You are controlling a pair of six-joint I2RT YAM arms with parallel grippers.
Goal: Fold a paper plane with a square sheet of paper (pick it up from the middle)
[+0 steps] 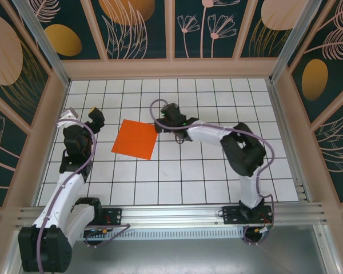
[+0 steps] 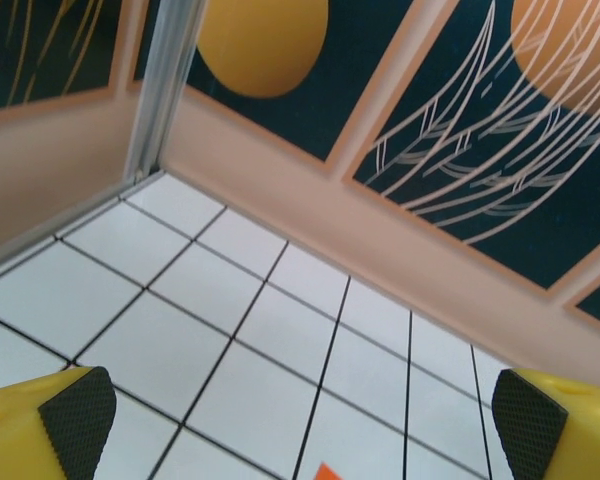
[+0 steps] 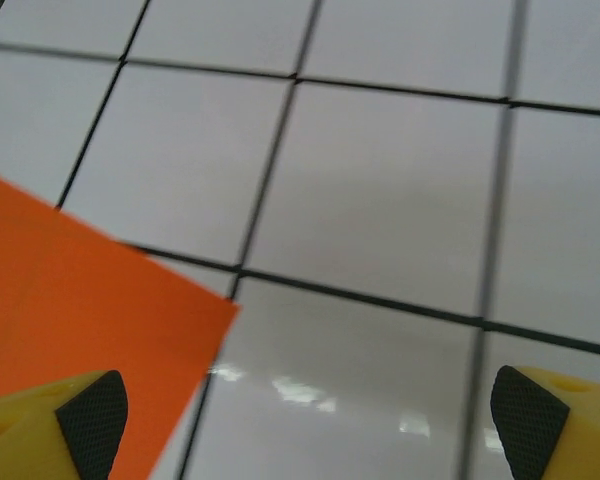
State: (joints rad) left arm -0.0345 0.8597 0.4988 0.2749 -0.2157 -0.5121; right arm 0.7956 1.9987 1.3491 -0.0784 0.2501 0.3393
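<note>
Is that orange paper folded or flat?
Spread flat: the bright orange square sheet of paper lies as a full square on the white gridded table, no crease showing.

There is one flat square sheet of thin bright orange paper [image 1: 135,140], lying left of centre on the surface and about midway between its near and far edges. The surface itself is one white table top ruled with black grid lines [image 1: 206,177]. Two black-and-white robot arms stand at its near edge: the left arm [image 1: 68,171] by the near left corner and the right arm [image 1: 240,148] towards the near right corner. Each carries one gripper, making two: the left gripper [image 2: 305,410] and the right gripper [image 3: 310,415]. Each gripper has two yellow fingers [image 2: 20,425] faced with black textured pads [image 3: 528,420], so four fingers and four pads in all.
</note>
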